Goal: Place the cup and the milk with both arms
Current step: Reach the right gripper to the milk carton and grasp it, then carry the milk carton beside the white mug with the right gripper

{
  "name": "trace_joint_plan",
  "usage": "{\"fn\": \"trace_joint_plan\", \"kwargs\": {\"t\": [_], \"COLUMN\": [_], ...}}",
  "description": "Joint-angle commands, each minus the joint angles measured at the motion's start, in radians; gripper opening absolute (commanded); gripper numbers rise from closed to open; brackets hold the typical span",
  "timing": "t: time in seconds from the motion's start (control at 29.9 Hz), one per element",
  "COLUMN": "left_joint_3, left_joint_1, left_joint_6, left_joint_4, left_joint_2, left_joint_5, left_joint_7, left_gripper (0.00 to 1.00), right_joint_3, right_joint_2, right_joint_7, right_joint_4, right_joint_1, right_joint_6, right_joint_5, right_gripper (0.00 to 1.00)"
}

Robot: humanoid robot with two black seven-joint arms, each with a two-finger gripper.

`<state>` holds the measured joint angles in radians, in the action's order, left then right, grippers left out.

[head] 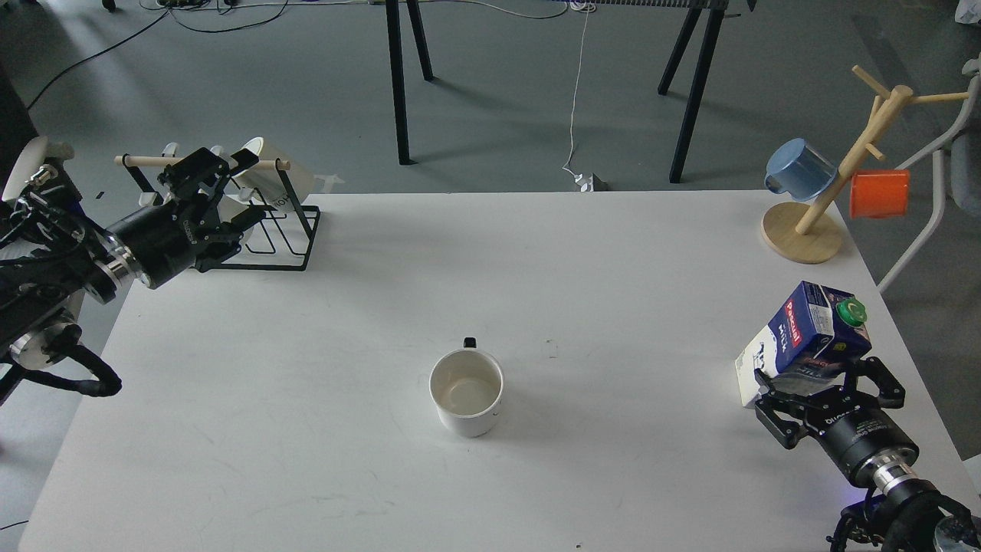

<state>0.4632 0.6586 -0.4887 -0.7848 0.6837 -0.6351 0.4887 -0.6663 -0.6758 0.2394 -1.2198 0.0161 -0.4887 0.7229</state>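
The cup [466, 392], a cream-white mug with a black handle at its far side, stands upright in the middle of the table, far from both grippers. The milk [803, 334], a dark blue and white carton with a green cap, stands near the table's right edge and leans slightly. My right gripper [822, 379] is open, with its fingers on either side of the carton's lower part. My left gripper [244, 192] is open and empty at the far left, right next to the black wire rack [287, 244].
White mugs [270, 181] hang on the wire rack's wooden bar at the back left. A wooden mug tree [803, 230] at the back right holds a blue cup [798, 170] and an orange cup [879, 193]. The table's right edge runs close behind the carton.
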Motion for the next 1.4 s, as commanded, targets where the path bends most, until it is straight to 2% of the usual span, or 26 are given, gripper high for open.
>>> {"fn": "trace_joint_plan", "kwargs": {"t": [0.0,0.1,0.2,0.33,0.6,0.73,0.9,1.07,1.2,1.37], "left_joint_3": [0.0,0.0,-0.001,-0.001,-0.003,-0.006,-0.006,-0.006,-0.006,-0.006], "left_joint_1": [0.0,0.0,0.0,0.0,-0.002,-0.007,-0.014,-0.016,-0.016,-0.016], "left_joint_6": [0.0,0.0,0.0,0.0,0.0,0.0,0.0,0.0,0.0,0.0], "left_joint_4": [0.012,0.018,0.025,0.025,0.036,0.036,0.038,0.038,0.039,0.039], "left_joint_2": [-0.001,-0.003,-0.003,-0.001,-0.004,-0.013,-0.006,-0.001,-0.001,-0.003], "left_joint_5": [0.0,0.0,0.0,0.0,0.0,0.0,0.0,-0.001,-0.001,-0.001], "left_joint_7": [0.0,0.0,0.0,0.0,0.0,0.0,0.0,0.0,0.0,0.0], "left_gripper": [0.99,0.99,0.99,0.99,0.99,0.99,0.99,0.99,0.99,0.99], "right_joint_3": [-0.001,-0.001,0.001,0.001,0.007,0.014,0.025,0.112,0.155,0.171], "right_joint_2": [0.015,0.025,0.025,0.027,0.042,0.071,0.148,0.28,0.386,0.444], "right_joint_7": [0.003,0.003,0.003,0.003,0.001,0.0,0.0,0.0,0.0,0.0], "right_joint_4": [0.009,0.016,0.028,0.042,0.032,0.023,0.009,0.025,0.023,0.02], "right_joint_1": [0.001,-0.001,-0.002,-0.004,0.005,0.06,0.12,0.195,0.203,0.194], "right_joint_6": [0.0,0.0,0.0,0.0,0.0,0.0,0.0,0.0,0.0,0.0], "right_joint_5": [-0.003,-0.005,-0.006,-0.013,-0.028,-0.108,-0.148,-0.213,-0.247,-0.276], "right_gripper": [0.91,0.73,0.49,0.34,0.33,0.34,0.34,0.34,0.34,0.34]}}
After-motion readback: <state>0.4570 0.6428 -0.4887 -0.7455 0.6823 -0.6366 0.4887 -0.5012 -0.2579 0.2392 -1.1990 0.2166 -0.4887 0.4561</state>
